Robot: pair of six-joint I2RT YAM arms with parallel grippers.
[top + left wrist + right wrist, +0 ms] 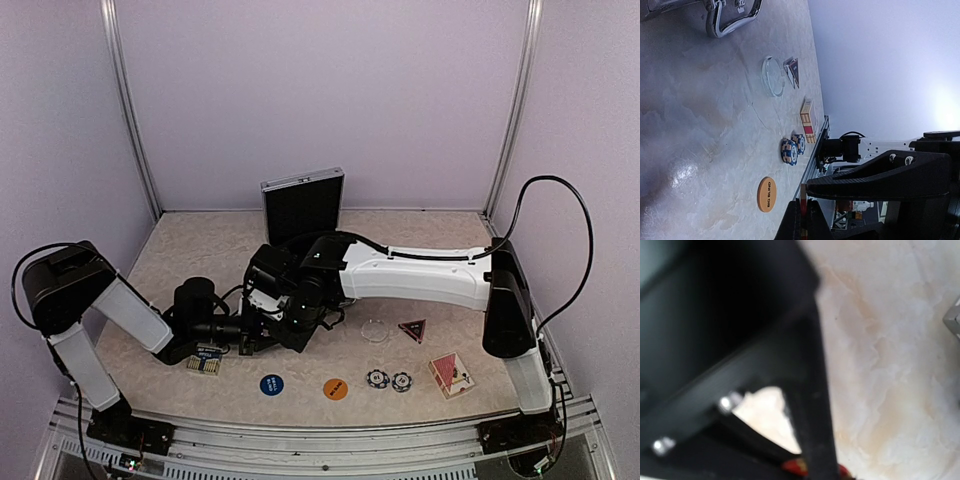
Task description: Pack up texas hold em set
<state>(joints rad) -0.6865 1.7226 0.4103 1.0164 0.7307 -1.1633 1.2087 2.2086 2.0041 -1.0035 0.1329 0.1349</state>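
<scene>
The silver case stands open, its black-lined lid [303, 205] upright at the back and its handle [730, 22] showing in the left wrist view. On the table lie a blue disc [271, 384], an orange disc [336, 388] [767, 194], two stacks of striped chips [388, 380] [792, 148], a clear disc [374, 329] [773, 76], a dark triangle [411, 329] and a red card deck [451, 373] [808, 120]. A blue-and-gold deck [205, 362] lies beside my left gripper [243, 335] [804, 210], whose jaws are shut, with a thin red-and-cream strip between them. My right gripper [265, 300] hovers over the table in front of the case; its jaws are blurred.
The right arm [420, 275] stretches across the table's middle and hides the case's base. A metal rail [300, 435] [815, 155] runs along the near edge. Pale walls close in the back and sides. A silver corner [952, 320] shows at the right wrist view's edge.
</scene>
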